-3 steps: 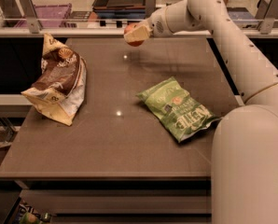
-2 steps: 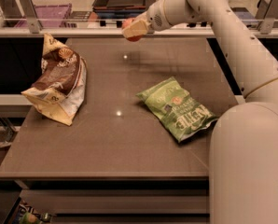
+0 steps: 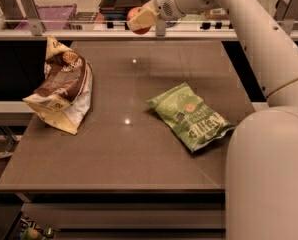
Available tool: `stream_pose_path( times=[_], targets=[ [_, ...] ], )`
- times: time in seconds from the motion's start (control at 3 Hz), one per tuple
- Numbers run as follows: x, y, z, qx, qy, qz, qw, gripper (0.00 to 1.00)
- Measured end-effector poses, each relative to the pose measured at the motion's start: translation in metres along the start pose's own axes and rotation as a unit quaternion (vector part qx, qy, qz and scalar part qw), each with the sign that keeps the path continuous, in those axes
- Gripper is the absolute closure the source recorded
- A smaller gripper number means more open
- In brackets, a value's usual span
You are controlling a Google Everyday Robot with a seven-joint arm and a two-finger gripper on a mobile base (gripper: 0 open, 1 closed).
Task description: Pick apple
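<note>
Your claw is clamped on the apple, up over the worktop's far edge; brown bag left, green bag right.

The green bag bears white upside-down letters, seemingly "KETTLE". The tool clasps the apple above the surface's far edge.

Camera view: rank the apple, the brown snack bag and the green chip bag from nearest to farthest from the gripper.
1. apple: clamped in the gripper, raised above the far edge of the table.
2. brown snack bag, on the left side, and green chip bag, right of centre: too close to call. Both lie on the tabletop, well away from the gripper.
</note>
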State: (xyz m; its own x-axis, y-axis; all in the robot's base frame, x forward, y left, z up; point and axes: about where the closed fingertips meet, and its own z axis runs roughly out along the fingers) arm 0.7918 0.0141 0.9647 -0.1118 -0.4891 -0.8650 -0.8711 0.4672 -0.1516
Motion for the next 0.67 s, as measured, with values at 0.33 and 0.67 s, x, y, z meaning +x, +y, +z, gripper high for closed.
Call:
stream_pose_path(
  times=[0.33,0.67],
  targets=[
    [-0.010,0.000,-0.008,0.006,-0.005,-0.013,0.9999,1.00],
    [-0.020,0.000,-0.017,0.017,-0.011,-0.028,0.9994,1.00]
  ],
)
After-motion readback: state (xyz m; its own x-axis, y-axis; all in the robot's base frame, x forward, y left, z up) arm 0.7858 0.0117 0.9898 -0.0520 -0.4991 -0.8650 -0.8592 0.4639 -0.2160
